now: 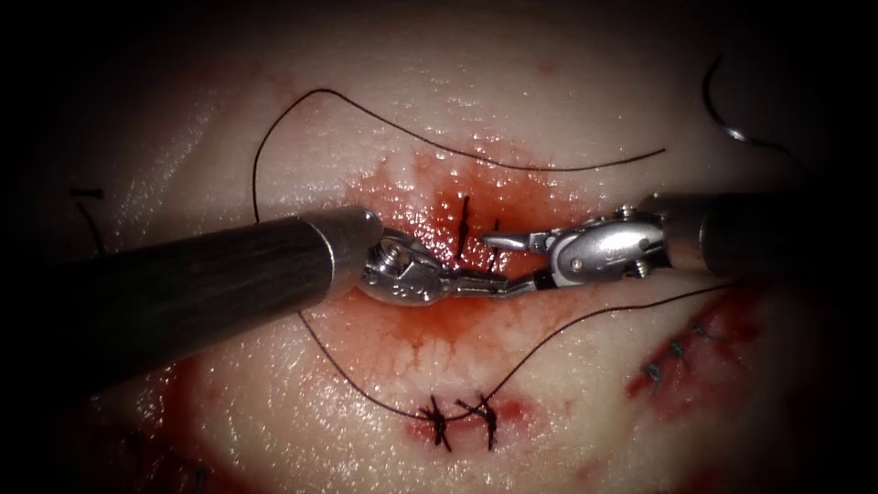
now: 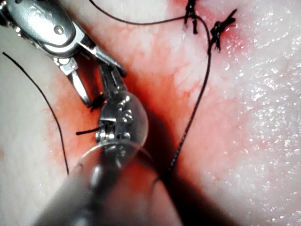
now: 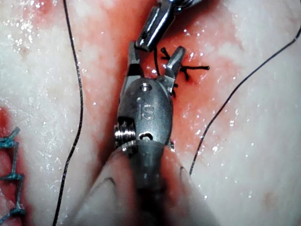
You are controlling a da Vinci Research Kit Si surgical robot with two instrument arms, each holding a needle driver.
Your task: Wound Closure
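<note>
My left end effector (image 1: 498, 286) is closed on thread (image 1: 384, 119) at the knot, my right end effector (image 1: 512, 261) open astride it; the needle (image 1: 732, 110) lies free on the tissue (image 1: 274, 430) at 2 o'clock.

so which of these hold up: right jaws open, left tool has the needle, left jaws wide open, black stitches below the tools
1. The right tool has its jaws open. True.
2. The left tool holds the needle. False: the needle lies on the tissue up right of the cut, and neither tool holds it.
3. The left tool's jaws are wide open. False: they are shut. Whether they pinch thread cannot be told.
4. Black stitches sit below the tools in the endoscope view. True.
</note>
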